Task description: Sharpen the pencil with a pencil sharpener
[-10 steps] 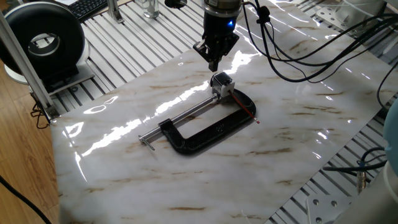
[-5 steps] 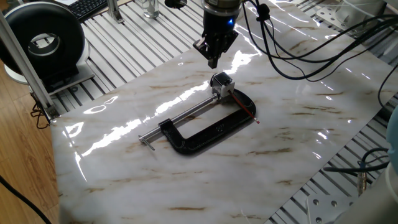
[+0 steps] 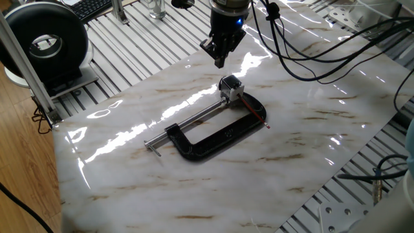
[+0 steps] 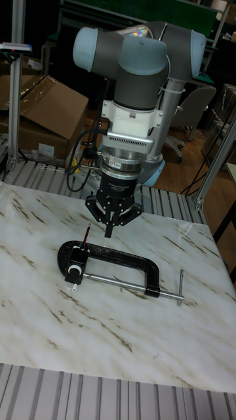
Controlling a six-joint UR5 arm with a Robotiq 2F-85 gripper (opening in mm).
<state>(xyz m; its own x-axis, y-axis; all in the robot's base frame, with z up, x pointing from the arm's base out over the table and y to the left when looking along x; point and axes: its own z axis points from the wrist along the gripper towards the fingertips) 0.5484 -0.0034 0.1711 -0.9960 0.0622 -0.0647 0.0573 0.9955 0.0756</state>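
One C-clamp (image 3: 213,133), one pencil sharpener (image 3: 230,87) and one pencil (image 3: 256,111) lie on the marble desk (image 3: 310,149). Sharpener sits in the clamp's mouth; pencil lies across its frame, long axis 10-to-4 o'clock. Arm vertical at 12 o'clock; fingers (image 3: 220,61) clenched, empty, above the sharpener.

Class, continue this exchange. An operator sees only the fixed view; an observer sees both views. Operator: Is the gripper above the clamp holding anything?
Observer: No. The tall fixed view shows the black two-finger gripper with its jaws closed to a point, nothing between them.
Operator: Where is the pencil from there?
Observer: The thin red pencil pokes out past the big black C-shaped clamp, beside the gripper's tip but apart from it.
Operator: And the sharpener?
Observer: The small silvery-white pencil sharpener sits inside the clamp's mouth.
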